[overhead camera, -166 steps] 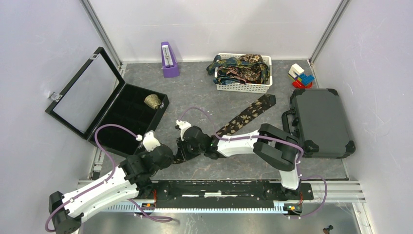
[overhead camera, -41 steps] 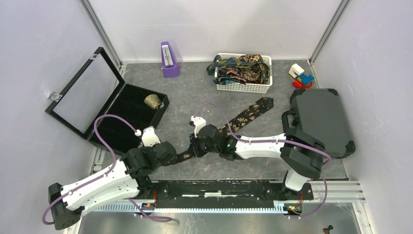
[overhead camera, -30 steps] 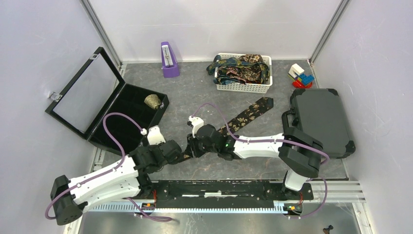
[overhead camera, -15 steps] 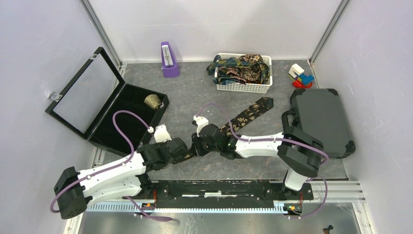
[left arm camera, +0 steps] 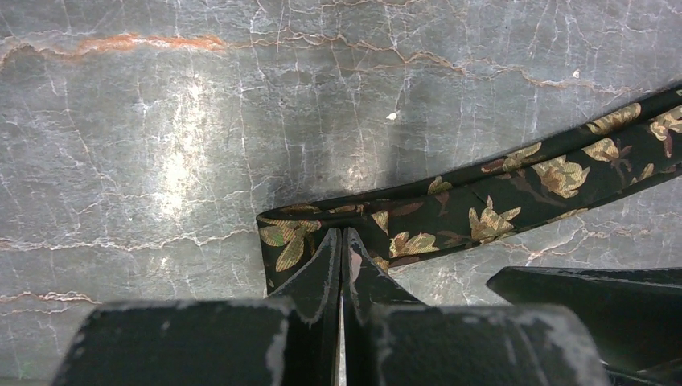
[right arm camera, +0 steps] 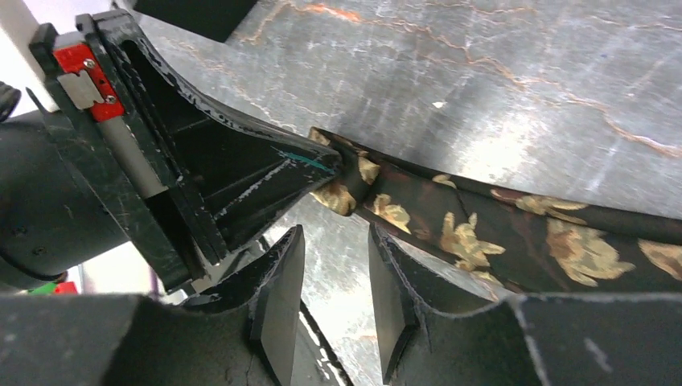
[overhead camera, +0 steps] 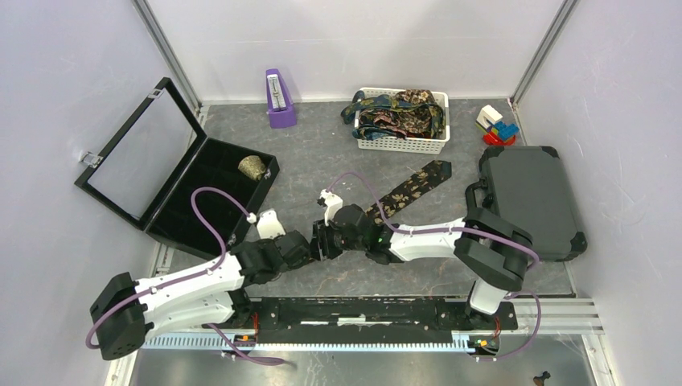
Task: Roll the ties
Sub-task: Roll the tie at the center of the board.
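Note:
One of the ties, dark with gold flowers, lies diagonally on the grey table, its near end folded over. In the left wrist view my left gripper is shut, its tips pinching the folded end of this tie. From above, the left gripper meets the right gripper at that end. In the right wrist view the right gripper is open over bare table. The tie runs just beside its right finger, and the left gripper's tip touches the fold.
A white basket at the back holds more ties. An open black case with a rolled item stands at the left. A grey hard case sits right, with a purple metronome and toy blocks at the back.
My left gripper has closed at the tie's folded end. The right gripper has opened and let go of the tie.

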You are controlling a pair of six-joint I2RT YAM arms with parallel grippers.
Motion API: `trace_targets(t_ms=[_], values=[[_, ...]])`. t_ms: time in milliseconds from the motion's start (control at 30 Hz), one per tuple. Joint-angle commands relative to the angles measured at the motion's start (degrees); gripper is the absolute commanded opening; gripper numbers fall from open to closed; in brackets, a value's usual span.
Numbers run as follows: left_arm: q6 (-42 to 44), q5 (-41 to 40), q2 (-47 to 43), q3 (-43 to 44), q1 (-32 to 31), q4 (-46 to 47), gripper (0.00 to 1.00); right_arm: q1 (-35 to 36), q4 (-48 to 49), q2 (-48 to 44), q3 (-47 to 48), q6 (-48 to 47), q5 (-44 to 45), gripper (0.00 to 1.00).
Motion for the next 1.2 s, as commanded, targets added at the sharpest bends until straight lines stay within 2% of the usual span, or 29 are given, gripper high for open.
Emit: trace_targets(t_ms=[0,333,1167], values=[[-1.2,-0.8,-2.9,-2.1,-0.1,1.5,0.02,0.1,7.3,2.7,-0.1,3.9,-4.8,0.42],[-4.6,-0.9,-9.8,-6.8,-0.1,2.3,0.02,0.1,11.1,7.1,0.6,8.4,-6.9,0.47],[-5.5,-1.3,-14.4,-9.2,-0.1,2.6,0.02,0.1,14.9,14.0,4.7,12.4,-10.0,0.47]])
